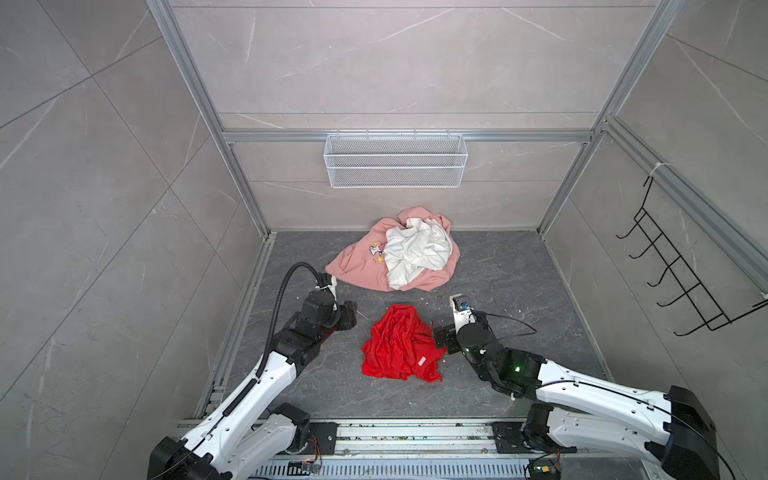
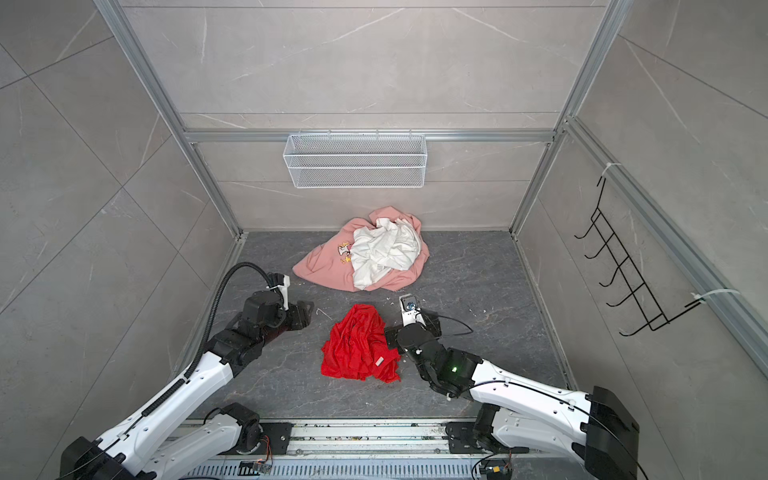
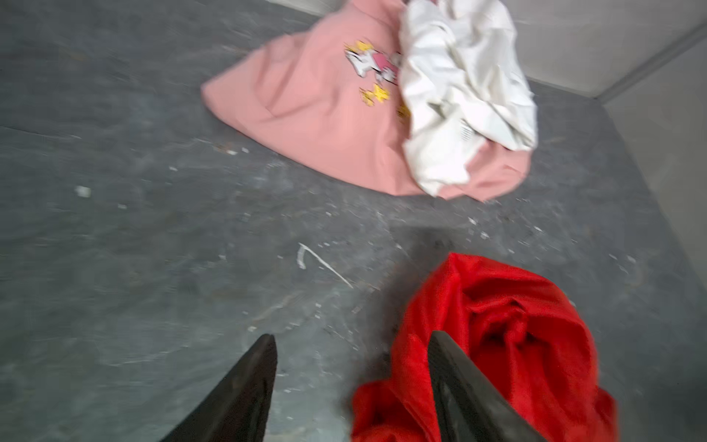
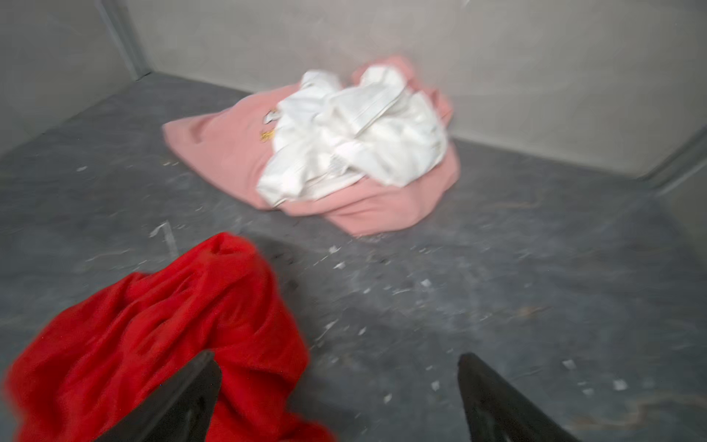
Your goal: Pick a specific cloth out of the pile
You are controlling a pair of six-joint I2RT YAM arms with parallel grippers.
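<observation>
- One bright red cloth (image 1: 400, 347) lies crumpled on the dark floor (image 1: 519, 282) near the middle, apart from the pile (image 1: 395, 253), with its small white tag (image 1: 422, 360) on the near right.
- Left gripper (image 3: 350, 340) sits just left of the cloth, jaws apart and holding nothing.
- Right gripper (image 4: 336, 358) sits at the cloth's right edge, jaws spread wide and empty; whether it touches the cloth cannot be told.
- Farther back by the far wall, the pile is a salmon-pink garment (image 1: 353, 268) with a white garment (image 1: 417, 249) on top.
- On the far wall hangs a white wire basket (image 1: 395, 160).
</observation>
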